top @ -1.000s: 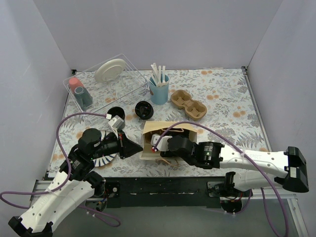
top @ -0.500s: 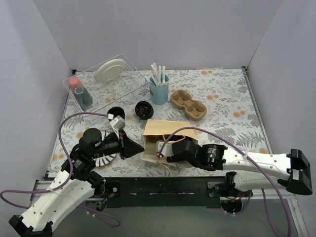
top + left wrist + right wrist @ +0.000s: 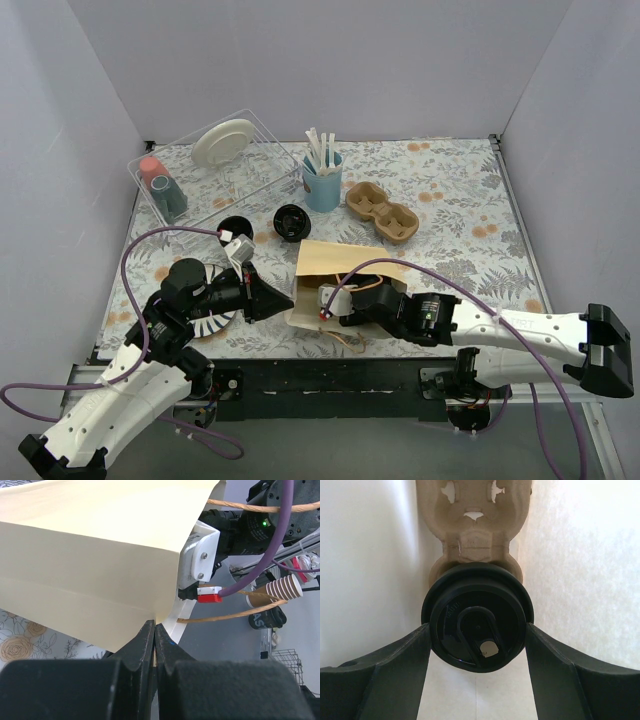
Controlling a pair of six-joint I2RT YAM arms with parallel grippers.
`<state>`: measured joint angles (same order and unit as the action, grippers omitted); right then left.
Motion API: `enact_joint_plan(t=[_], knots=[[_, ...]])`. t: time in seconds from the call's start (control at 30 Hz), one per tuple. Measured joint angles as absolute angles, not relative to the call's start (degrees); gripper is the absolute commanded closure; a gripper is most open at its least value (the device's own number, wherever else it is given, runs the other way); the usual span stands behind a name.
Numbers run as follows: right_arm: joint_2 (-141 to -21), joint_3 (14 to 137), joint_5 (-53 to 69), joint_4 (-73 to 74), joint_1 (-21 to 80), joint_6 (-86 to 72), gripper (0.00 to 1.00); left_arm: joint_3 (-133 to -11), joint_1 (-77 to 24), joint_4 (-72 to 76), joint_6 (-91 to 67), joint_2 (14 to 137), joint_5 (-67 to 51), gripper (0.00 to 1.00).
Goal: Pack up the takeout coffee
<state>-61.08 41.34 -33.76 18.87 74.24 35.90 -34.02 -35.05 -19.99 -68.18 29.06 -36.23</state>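
The takeout coffee [image 3: 477, 617] is a small black cup with a black sip lid, seen from above in the right wrist view. It sits inside the brown paper bag [image 3: 340, 258] against a moulded pulp carrier [image 3: 475, 525]. My right gripper [image 3: 477, 626] reaches into the bag's mouth, and its fingers [image 3: 405, 655] press both sides of the lid. In the top view the bag hides the cup and the fingertips. My left gripper [image 3: 155, 627] is shut on the bag's [image 3: 90, 555] lower left edge, to the left of the bag.
Behind the bag stand a lidless black cup [image 3: 291, 221], a light blue cup with white sticks [image 3: 322, 180] and a pulp cup carrier [image 3: 382, 210]. A wire dish rack at the back left holds a white plate [image 3: 223, 141] and cups [image 3: 160, 185]. Another black cup [image 3: 233, 228] stands nearby.
The bag's top panel has tipped over further and now covers more of the right gripper. The right wrist has shifted slightly right and nearer. The left gripper keeps its pinch.
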Motion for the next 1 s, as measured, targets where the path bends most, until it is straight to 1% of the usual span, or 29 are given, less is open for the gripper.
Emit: enact_joint_plan(t=[0.1, 0.47, 0.83, 1.0], knots=[[-62.04, 41.34, -34.15, 18.15, 73.93, 36.34, 0.63, -33.65, -35.05, -19.66, -68.18, 29.06, -36.53, 1.00], [-62.30, 40.77, -34.50, 17.37, 73.56, 36.12, 0.63, -32.97, -35.05, -19.68, -68.34, 28.47, -36.91, 1.00], [-56.18, 40.77, -33.39, 19.16, 73.49, 31.68, 0.63, -32.47, -35.05, -19.66, -68.47, 28.25, -36.88, 1.00], [-55.86, 40.77, -33.12, 19.14, 73.49, 30.57, 0.64, -32.34, -35.05, -19.64, -68.64, 28.21, -36.88, 1.00]])
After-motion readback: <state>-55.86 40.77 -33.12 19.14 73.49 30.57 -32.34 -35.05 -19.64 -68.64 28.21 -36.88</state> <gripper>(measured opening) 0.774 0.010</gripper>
